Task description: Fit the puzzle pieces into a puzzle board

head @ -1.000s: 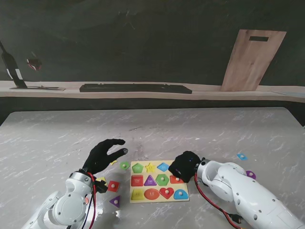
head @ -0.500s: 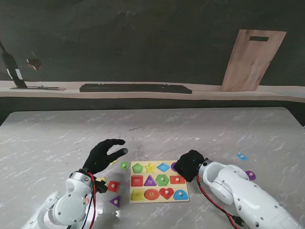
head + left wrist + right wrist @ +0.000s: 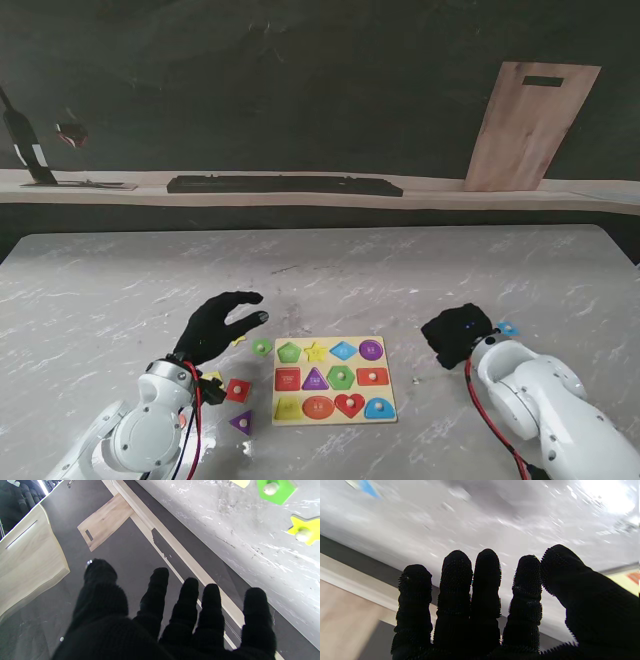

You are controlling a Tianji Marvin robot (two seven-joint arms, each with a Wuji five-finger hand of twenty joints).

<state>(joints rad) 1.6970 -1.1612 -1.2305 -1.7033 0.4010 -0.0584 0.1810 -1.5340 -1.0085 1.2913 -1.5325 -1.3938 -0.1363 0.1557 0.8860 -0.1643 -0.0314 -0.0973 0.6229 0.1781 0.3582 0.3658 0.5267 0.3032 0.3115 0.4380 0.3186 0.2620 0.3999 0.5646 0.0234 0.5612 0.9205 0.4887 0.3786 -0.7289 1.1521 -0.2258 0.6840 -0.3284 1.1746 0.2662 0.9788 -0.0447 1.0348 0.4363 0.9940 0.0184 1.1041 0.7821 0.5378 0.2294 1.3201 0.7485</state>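
The yellow puzzle board [image 3: 296, 393] lies near me at the table's middle, with coloured pieces in its slots. A purple round piece [image 3: 371, 349] sits in its far right corner slot. My right hand [image 3: 457, 335] hovers to the right of the board, apart from it. In the right wrist view its fingers [image 3: 485, 580] are stretched out side by side and hold nothing. My left hand [image 3: 218, 325] hovers open to the left of the board, its fingers [image 3: 187, 597] spread. A green piece [image 3: 261, 347] lies loose just beside it.
Loose pieces lie left of the board: a red one [image 3: 238, 390], a purple triangle [image 3: 242, 421] and a yellow one [image 3: 212, 378]. A blue piece [image 3: 508, 328] lies beside my right hand. A wooden cutting board [image 3: 528, 125] leans on the back wall.
My right hand has drawn away from the board's far right corner to the right, uncovering the purple round piece in its slot. My left hand has stayed still.
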